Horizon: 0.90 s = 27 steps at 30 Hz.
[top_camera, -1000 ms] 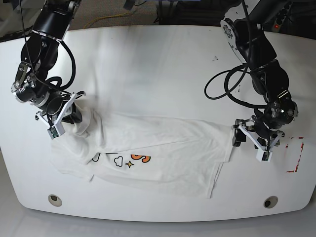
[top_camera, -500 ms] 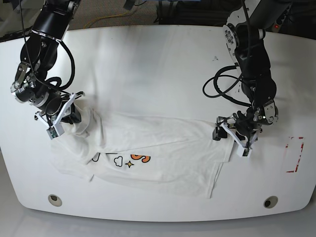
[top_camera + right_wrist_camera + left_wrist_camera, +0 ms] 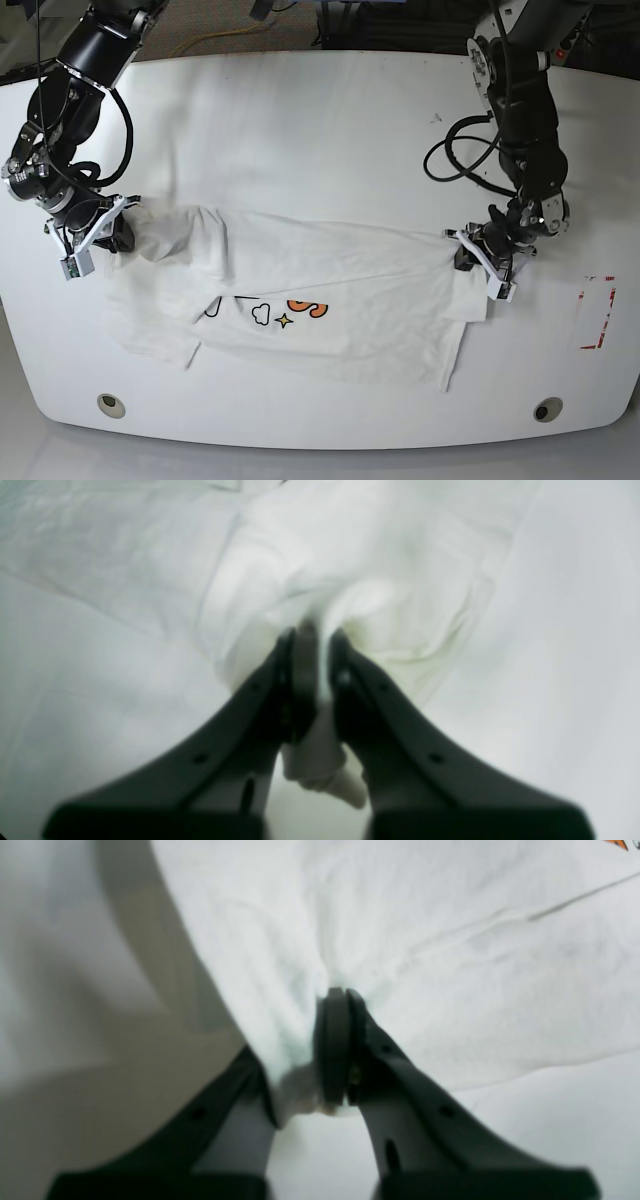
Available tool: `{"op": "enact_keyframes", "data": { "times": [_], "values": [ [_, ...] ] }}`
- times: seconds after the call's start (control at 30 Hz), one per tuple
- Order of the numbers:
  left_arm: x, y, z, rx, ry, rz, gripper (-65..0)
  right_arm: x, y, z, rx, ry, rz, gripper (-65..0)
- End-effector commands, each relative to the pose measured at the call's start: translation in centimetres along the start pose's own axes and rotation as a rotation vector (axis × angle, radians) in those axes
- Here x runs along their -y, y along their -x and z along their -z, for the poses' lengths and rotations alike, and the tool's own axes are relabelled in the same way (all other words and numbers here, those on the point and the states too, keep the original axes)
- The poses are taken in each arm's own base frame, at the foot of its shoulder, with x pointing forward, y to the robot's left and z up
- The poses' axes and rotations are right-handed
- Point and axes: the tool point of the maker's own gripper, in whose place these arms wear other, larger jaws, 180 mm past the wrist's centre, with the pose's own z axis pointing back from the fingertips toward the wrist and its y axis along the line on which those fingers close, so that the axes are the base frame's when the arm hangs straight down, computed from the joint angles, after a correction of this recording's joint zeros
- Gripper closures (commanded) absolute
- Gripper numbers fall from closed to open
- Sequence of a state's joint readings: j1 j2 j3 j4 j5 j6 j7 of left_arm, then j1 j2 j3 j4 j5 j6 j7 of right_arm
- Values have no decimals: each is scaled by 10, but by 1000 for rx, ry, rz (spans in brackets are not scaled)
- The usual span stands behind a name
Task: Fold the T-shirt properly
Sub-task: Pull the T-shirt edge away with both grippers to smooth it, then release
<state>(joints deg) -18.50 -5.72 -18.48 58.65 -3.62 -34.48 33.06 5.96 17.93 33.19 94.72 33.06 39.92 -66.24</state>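
Note:
The white T-shirt (image 3: 330,290) lies stretched across the table, its orange and black print (image 3: 290,310) facing up near the front. My left gripper (image 3: 480,262), on the base view's right, is shut on the T-shirt's right edge. In the left wrist view the left gripper (image 3: 332,1050) pinches a bunched fold of the cloth (image 3: 450,965). My right gripper (image 3: 100,235), on the base view's left, is shut on a gathered part of the T-shirt at its left end. Close up in the right wrist view, the right gripper (image 3: 312,680) has cloth (image 3: 350,570) squeezed between its pads.
The white table (image 3: 320,130) has a round hole near each front corner (image 3: 111,404) (image 3: 546,408). A red-outlined rectangle mark (image 3: 597,312) lies at the right edge. Black cables (image 3: 465,160) hang beside the arm on the right.
My left gripper moved onto the T-shirt's right edge and closed on it. My right gripper pulled its end further left. The T-shirt now lies more stretched out.

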Motion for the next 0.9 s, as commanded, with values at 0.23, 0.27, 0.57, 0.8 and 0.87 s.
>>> {"op": "enact_keyframes", "data": {
  "times": [0.23, 0.27, 0.57, 0.8, 0.87],
  "values": [
    [-52, 22, -75, -72, -169, 138, -11, 1, 0, 2, 28, -90, 96, -19],
    [-56, 26, -82, -84, -179, 150, -11, 2, 2, 1, 29, -100, 114, -19],
    [-85, 69, -134, -166, -289, 169, -11, 5, 62, 6, -95, -196, 301, -21],
    [-95, 99, -165, -227, -343, 165, -53, -1, 92, 2, -198, -233, 341, -181],
    [-96, 104, -171, -258, -355, 173, -128, -5, 94, -4, -190, -243, 334, -285]
  ]
}}
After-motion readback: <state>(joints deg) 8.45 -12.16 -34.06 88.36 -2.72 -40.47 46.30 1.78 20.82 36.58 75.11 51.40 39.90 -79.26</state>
